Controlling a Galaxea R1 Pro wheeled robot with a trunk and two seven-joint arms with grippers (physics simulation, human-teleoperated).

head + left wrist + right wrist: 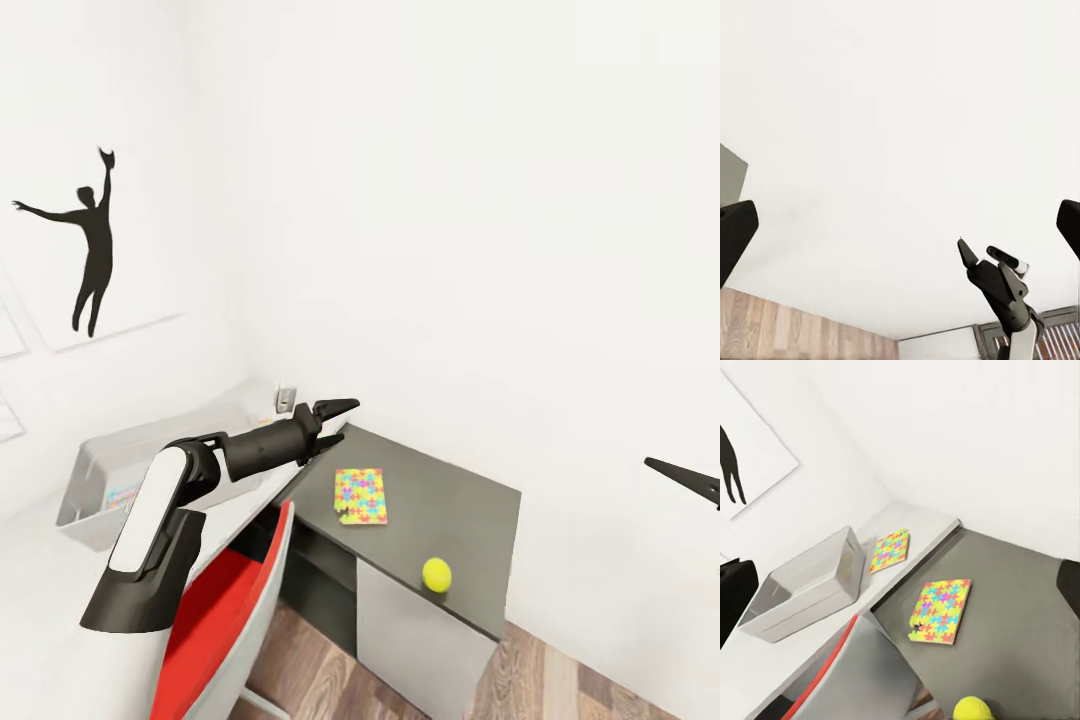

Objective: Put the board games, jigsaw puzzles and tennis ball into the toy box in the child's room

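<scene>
One jigsaw puzzle (pixel 361 495) lies flat on the dark grey side table (pixel 455 500), with the tennis ball (pixel 436 574) near that table's front edge. In the right wrist view a second jigsaw puzzle (pixel 889 550) lies on the pale desk next to the silvery toy box (pixel 802 600). The first puzzle (pixel 940 610) and the ball (pixel 971 709) show there too. The toy box (pixel 85 500) stands at the left with something colourful inside. My left gripper (pixel 342 420) hovers open and empty over the side table's back corner. My right gripper (pixel 979 251) is open, off to the right of the table.
A red and white chair (pixel 220 620) stands tucked against the desk below my left arm. White walls close the corner behind the table, one bearing a black silhouette picture (pixel 92 250). Wood-plank floor (pixel 560 680) lies in front of the side table.
</scene>
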